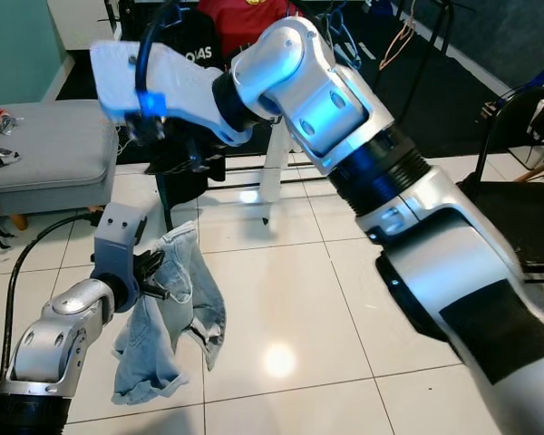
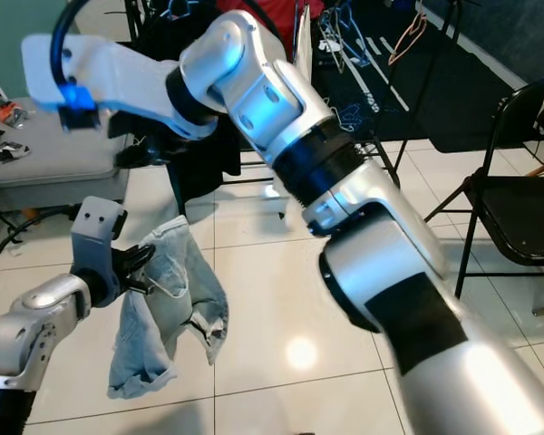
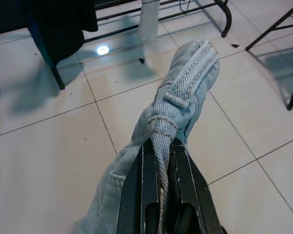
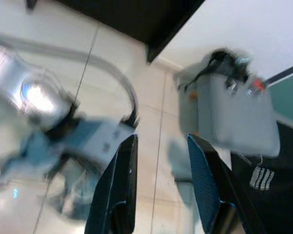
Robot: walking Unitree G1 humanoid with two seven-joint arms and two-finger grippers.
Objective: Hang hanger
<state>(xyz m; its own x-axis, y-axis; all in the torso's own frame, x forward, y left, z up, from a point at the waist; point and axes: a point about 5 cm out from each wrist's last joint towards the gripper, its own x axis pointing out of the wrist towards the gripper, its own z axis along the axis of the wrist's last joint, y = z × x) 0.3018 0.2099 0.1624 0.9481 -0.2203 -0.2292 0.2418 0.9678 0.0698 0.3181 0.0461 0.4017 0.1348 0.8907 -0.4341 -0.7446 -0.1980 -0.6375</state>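
Observation:
A pale blue denim garment [image 1: 172, 317] hangs over the tiled floor at lower left. My left gripper [image 1: 154, 272] is shut on a bunched fold of the denim garment [image 3: 185, 97], which is squeezed between both black fingers [image 3: 141, 185]. My right arm reaches across to the upper left, its white wrist [image 1: 136, 72] beside a black garment [image 1: 186, 54] on the clothes rack. The right gripper [image 4: 161, 139] is open with nothing between its fingers; its view is blurred. Loose hangers [image 1: 394, 45] lie on the dark floor at the back.
A grey ottoman [image 1: 36, 154] stands at far left. A white garment hangs behind the arms, with a red garment [image 1: 245, 14] above. A black folding chair [image 2: 517, 217] is at right. Open tiled floor [image 1: 290, 299] lies in front.

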